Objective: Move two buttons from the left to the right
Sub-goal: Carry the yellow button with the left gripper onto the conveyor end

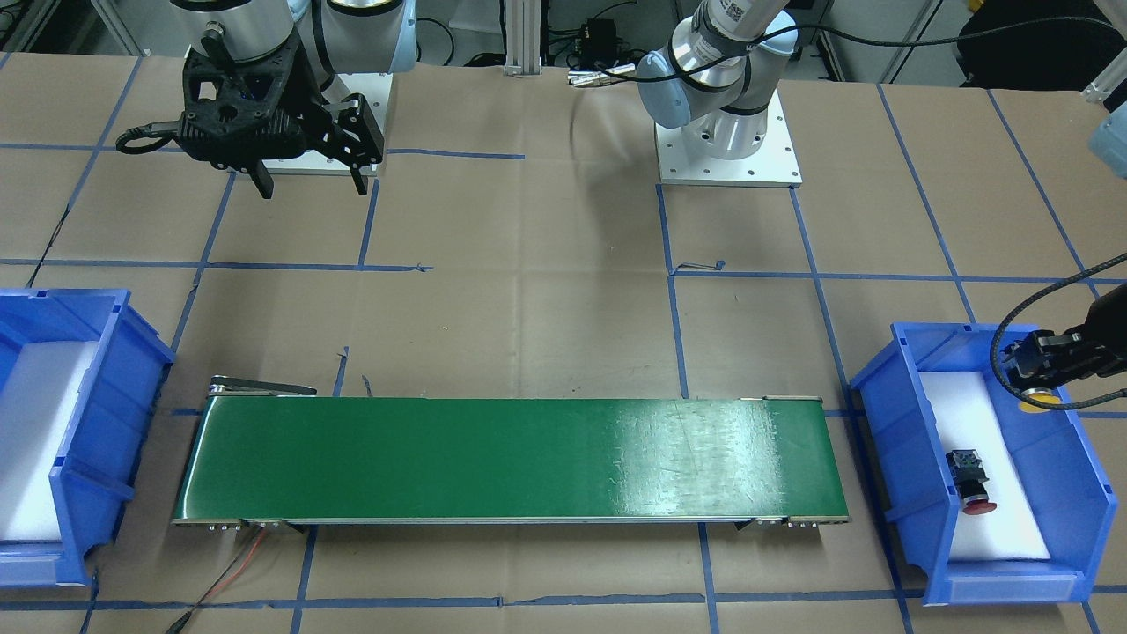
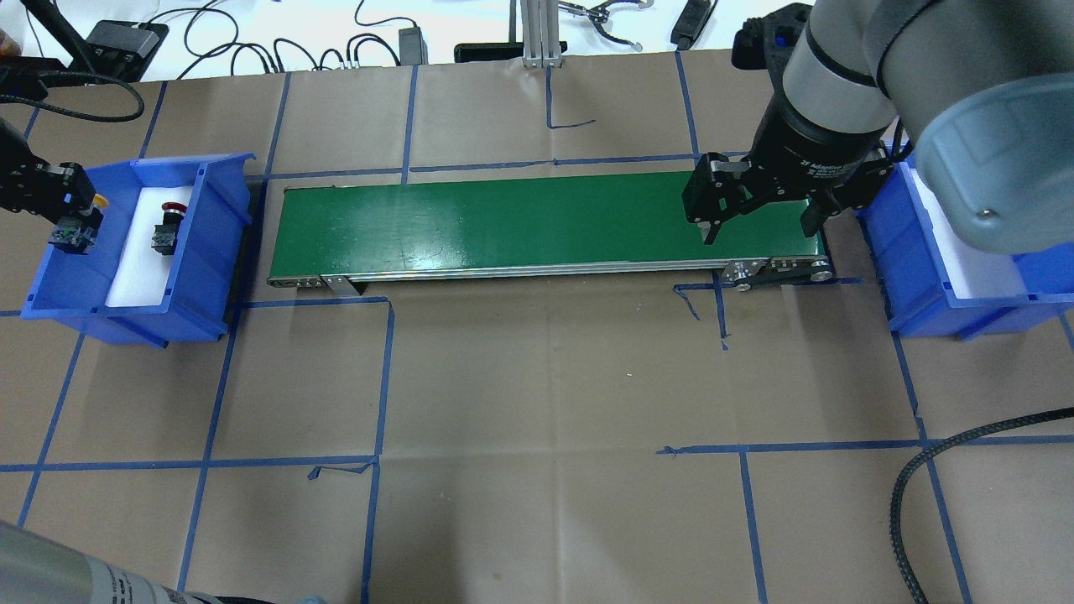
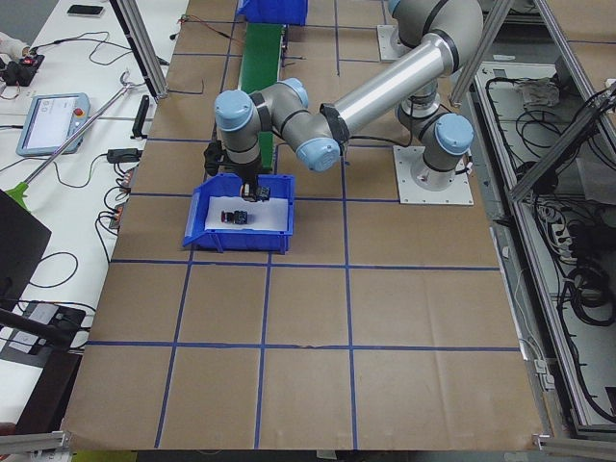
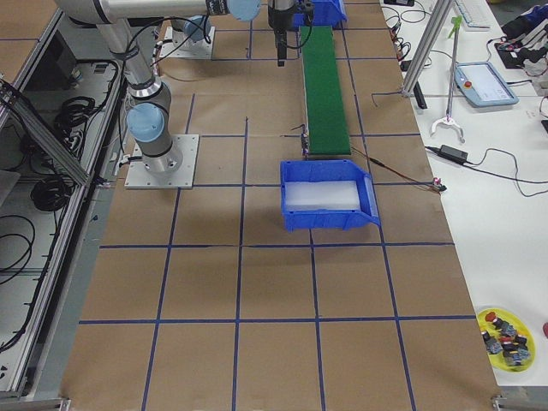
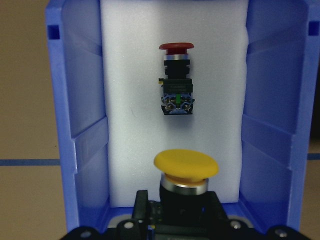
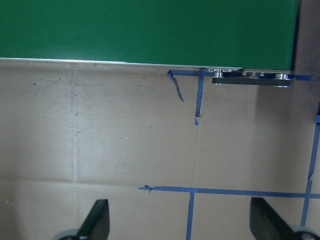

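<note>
The left pincer (image 2: 71, 225) is clamping the yellow button (image 5: 185, 165) by its body, above the left bin (image 2: 210, 243), where the red button (image 5: 176, 80) is lying on foam. The right pincer (image 2: 760, 226) is hanging wide open, holding nothing, near the belt's (image 2: 503, 226) right end. Neither button is sitting in the right bin (image 2: 923, 277), so both transfers appear left to do.

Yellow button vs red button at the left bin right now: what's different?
Grip: the yellow-capped push-button is clamped in the left hand; the red-capped push-button lies loose on its side on the white foam pad.
Cap: yellow on the held one, red on the loose one.
Shared: mushroom caps, black bodies, both at the same blue plastic bin.
</note>
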Controlling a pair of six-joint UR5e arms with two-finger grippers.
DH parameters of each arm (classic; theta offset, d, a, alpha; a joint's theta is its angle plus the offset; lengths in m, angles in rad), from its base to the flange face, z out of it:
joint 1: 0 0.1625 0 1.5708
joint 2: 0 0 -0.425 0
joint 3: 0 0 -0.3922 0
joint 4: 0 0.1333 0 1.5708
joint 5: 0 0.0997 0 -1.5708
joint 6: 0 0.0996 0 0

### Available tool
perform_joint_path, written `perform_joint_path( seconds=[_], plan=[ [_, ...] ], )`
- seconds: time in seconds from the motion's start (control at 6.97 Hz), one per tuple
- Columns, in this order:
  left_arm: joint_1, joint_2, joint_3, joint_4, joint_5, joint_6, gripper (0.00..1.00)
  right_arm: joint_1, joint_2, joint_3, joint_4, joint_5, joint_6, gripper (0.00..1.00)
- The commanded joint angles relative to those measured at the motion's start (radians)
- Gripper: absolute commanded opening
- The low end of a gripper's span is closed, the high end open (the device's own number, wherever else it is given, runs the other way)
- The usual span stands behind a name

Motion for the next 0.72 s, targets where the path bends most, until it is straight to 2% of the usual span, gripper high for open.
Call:
perform_joint_path(
  seconds=[0.0,0.57],
  plan=[
    [-0.128,0.017,0.005,-0.004,0.006,-0.149,0.09,0.000,0.000,0.002,0.001,0.000,0.000,1.00],
    [-0.414,-0.036,-0.023,0.053,-0.004,-0.575,0.10,0.002,0.000,0.006,0.001,0.002,0.002,1.00]
  ],
)
